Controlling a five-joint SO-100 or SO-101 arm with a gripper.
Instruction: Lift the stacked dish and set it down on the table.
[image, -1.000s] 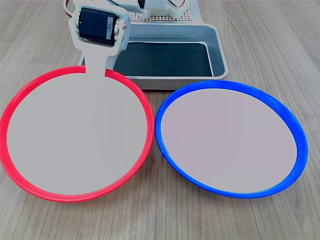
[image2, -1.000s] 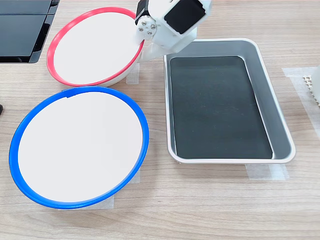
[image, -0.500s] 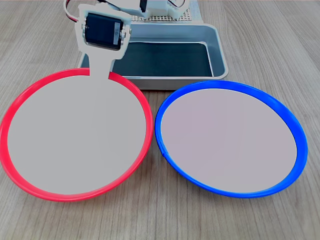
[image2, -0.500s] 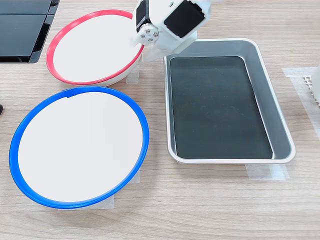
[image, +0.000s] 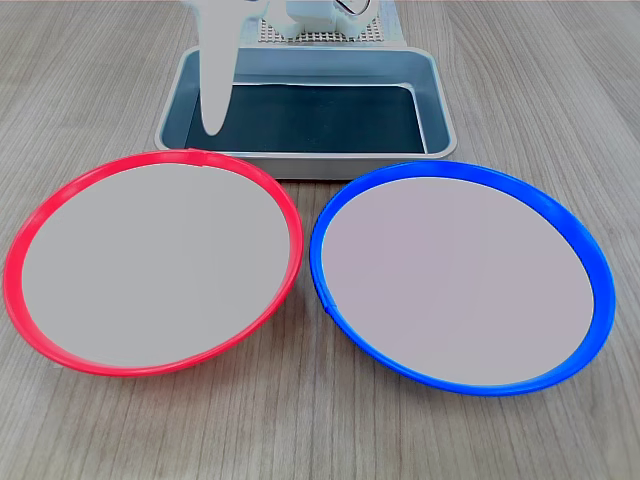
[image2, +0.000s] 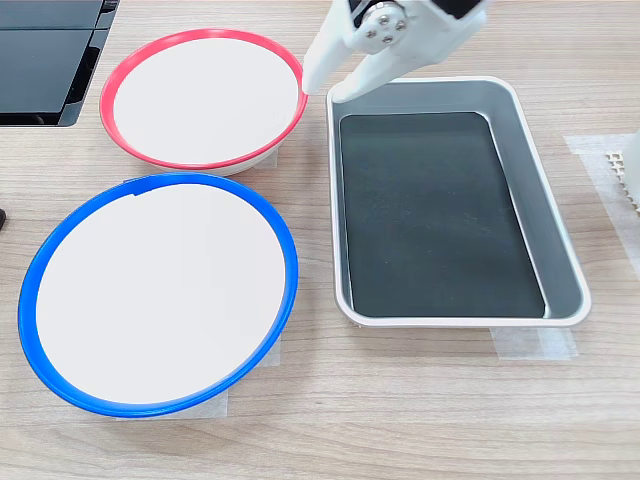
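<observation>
The stacked dish (image: 150, 262) (image2: 200, 95), a red-rimmed plate with a pale centre, lies flat on the table (image: 550, 80) (image2: 400, 410) beside the blue-rimmed plate (image: 460, 275) (image2: 160, 290), with no overlap between them. My gripper (image: 213, 120) (image2: 327, 90) hangs just above the red plate's edge on the tray side, apart from it. Its fingers are slightly spread and hold nothing. In the first exterior view only one white finger shows clearly.
A grey rectangular tray (image: 441, 110) (image2: 560, 250) with a dark floor lies next to the red plate, under the arm. A black device (image2: 45, 60) sits at the second exterior view's top left. Tape strips (image2: 520, 343) mark the table.
The gripper has let go of the red plate's rim and risen away toward the tray. The plate has settled flat on the table.
</observation>
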